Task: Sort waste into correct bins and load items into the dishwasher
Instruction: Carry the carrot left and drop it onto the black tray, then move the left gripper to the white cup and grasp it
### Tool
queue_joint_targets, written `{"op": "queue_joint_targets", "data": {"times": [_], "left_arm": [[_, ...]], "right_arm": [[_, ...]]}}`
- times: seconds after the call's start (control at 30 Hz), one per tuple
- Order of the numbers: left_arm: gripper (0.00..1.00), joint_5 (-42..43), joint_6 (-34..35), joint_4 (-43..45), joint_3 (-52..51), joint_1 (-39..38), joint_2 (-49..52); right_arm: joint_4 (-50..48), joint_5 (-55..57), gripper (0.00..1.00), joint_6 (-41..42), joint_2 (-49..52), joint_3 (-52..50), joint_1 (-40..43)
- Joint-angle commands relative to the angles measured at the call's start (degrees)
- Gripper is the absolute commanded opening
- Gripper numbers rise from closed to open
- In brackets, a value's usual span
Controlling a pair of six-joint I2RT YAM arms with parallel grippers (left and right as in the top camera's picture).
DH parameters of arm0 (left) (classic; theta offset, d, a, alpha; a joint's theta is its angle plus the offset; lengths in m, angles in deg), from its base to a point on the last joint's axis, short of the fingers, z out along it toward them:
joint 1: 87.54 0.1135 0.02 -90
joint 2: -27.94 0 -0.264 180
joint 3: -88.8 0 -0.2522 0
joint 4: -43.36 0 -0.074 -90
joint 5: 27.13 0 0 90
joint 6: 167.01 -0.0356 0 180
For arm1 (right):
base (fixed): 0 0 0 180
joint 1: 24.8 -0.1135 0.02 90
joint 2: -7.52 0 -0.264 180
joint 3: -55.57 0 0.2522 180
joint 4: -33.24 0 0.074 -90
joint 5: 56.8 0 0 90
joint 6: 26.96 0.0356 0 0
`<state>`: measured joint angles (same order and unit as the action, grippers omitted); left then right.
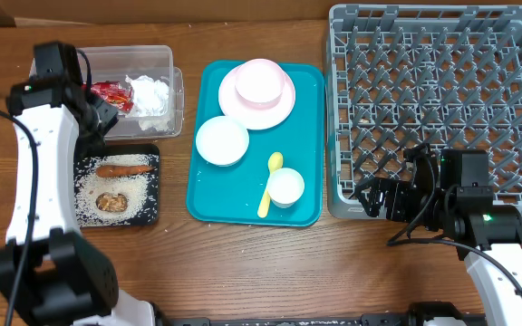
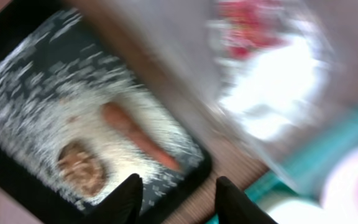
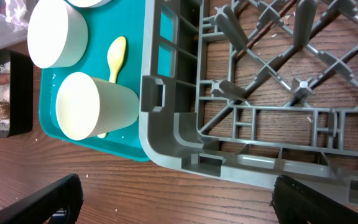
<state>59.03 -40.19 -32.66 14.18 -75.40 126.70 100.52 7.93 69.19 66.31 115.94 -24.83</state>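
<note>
The clear tub [image 1: 166,56] holds the red-and-silver wrapper [image 1: 107,93] and the white napkin [image 1: 149,94]. The black tray [image 1: 152,213] holds rice [image 1: 89,186], the carrot [image 1: 123,169] and the brown scrap [image 1: 110,202]. My left gripper [image 1: 107,119] is open and empty above the tub's near edge. Its blurred wrist view shows the carrot [image 2: 138,137] and scrap [image 2: 82,168] beyond the fingers [image 2: 178,200]. The plate [image 1: 281,109], a bowl on it [image 1: 257,81], another bowl [image 1: 222,140], the cup [image 1: 285,186] and the yellow spoon [image 1: 270,181] lie on the teal tray. My right gripper [image 1: 374,195] is open and empty by the rack's near left corner.
The grey dish rack [image 1: 438,100] fills the right side, with nothing in it. In the right wrist view its corner [image 3: 185,143] is just beyond my wide-open fingers [image 3: 179,202], with the cup [image 3: 95,106], spoon [image 3: 115,56] and teal tray [image 3: 160,37] to its left.
</note>
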Motion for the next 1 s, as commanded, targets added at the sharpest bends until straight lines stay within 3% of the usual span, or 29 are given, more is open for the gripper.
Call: {"op": "queue_joint_targets", "data": {"times": [0.0,0.13,0.37,0.77,0.97], "left_arm": [[0.46,12.8,-22.7,-0.1,2.4,-4.1,-4.0],[0.52,17.0,-33.4,0.1,2.3,-10.7,-3.9],[0.54,17.0,-43.6,0.8,2.3,-22.0,0.1],[0.55,17.0,-46.7,-1.8,2.3,-38.2,8.2],[0.50,17.0,-46.6,-3.3,2.3,-42.5,13.9]], "right_arm": [[-0.8,-0.3,1.00,-0.2,-0.2,1.4,0.1],[-1.2,-0.3,1.00,-0.2,-0.2,1.4,0.1],[-1.1,-0.3,1.00,-0.2,-0.2,1.4,0.1],[-1.1,-0.3,1.00,-0.2,-0.2,1.4,0.1],[-0.5,-0.3,1.00,-0.2,-0.2,1.4,0.1]]}}
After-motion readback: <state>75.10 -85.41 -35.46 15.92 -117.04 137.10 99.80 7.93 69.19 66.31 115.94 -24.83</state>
